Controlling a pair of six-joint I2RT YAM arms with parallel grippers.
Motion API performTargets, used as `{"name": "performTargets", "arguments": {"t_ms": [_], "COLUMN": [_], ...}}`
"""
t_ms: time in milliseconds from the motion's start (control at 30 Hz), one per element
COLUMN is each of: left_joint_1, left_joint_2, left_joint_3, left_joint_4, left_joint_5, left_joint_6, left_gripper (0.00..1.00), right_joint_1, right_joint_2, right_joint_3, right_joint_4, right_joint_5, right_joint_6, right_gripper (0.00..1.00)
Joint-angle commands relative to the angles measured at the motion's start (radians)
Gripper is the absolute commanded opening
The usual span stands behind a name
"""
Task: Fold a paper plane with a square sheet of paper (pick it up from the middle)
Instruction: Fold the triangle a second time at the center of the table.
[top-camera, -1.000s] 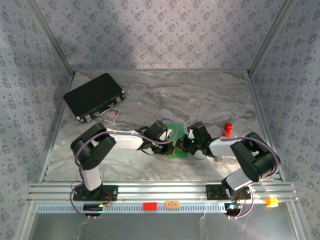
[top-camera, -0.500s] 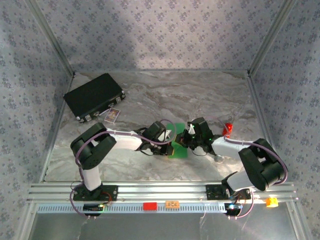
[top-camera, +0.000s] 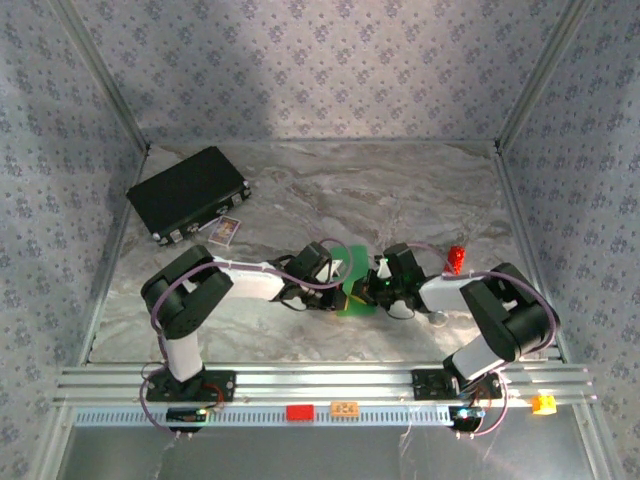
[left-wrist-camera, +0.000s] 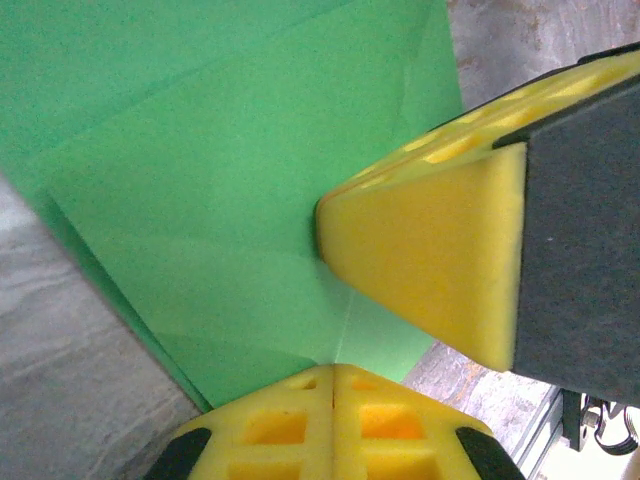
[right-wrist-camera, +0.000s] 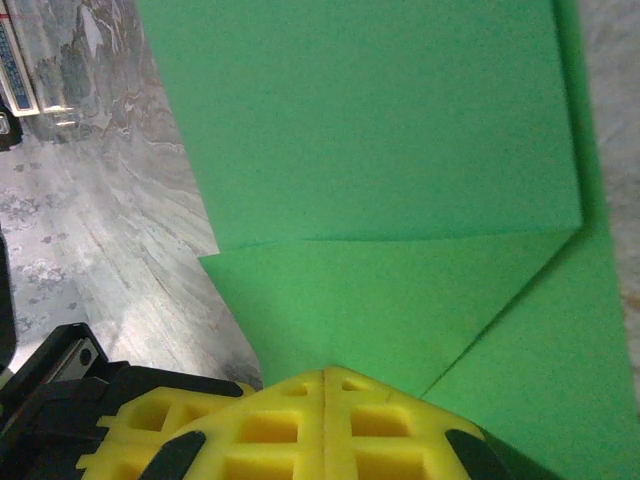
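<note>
**Top view:** Your two arms meet over the green paper (top-camera: 352, 263), which lies near the front middle of the marble counter (top-camera: 400, 190). Your left gripper (top-camera: 343, 288) reaches in from the left and your right gripper (top-camera: 374, 289) from the right. Their tips sit close together at the sheet's near part. A black case (top-camera: 188, 193) lies at the far left with a card (top-camera: 225, 231) just beside its near edge. A red cylinder (top-camera: 456, 258) stands just behind the right arm's forearm, apart from the paper.

**Left wrist:** Your left gripper's yellow jaws are pressed together along a closed seam, and their tip sits at the paper's near edge. The paper (left-wrist-camera: 220, 180) lies flat on the counter in overlapping folded layers with faint creases across them. The right gripper's yellow wedge comes in from the right, its point resting on the green surface.

**Right wrist:** Your right gripper's jaws are also together, seam shut, with the tip down on the paper. A wide upper layer of paper (right-wrist-camera: 380, 130) ends in a straight edge across the frame. Below that edge, a diagonal crease runs from the right toward the jaws. Grey marble counter shows to the left of the sheet.
</note>
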Motion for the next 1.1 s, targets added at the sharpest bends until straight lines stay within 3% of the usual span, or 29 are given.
{"name": "performTargets", "arguments": {"t_ms": [0, 700, 1067], "left_joint_1": [0.0, 0.0, 0.0], "left_joint_2": [0.04, 0.035, 0.03], "left_joint_3": [-0.018, -0.018, -0.022], "left_joint_4": [-0.074, -0.08, -0.077], "left_joint_5": [0.004, 0.001, 0.001], "left_joint_6": [0.003, 0.007, 0.006], "left_gripper": [0.0, 0.0, 0.0], "right_joint_1": [-0.044, -0.19, -0.193], "right_joint_2": [0.029, 0.01, -0.154], "right_joint_3": [0.001, 0.085, 0.12], "right_joint_4": [-0.037, -0.2, -0.336], "right_joint_5": [0.05, 0.105, 0.138], "right_joint_6": [-0.025, -0.125, -0.195], "right_gripper": [0.0, 0.0, 0.0]}}
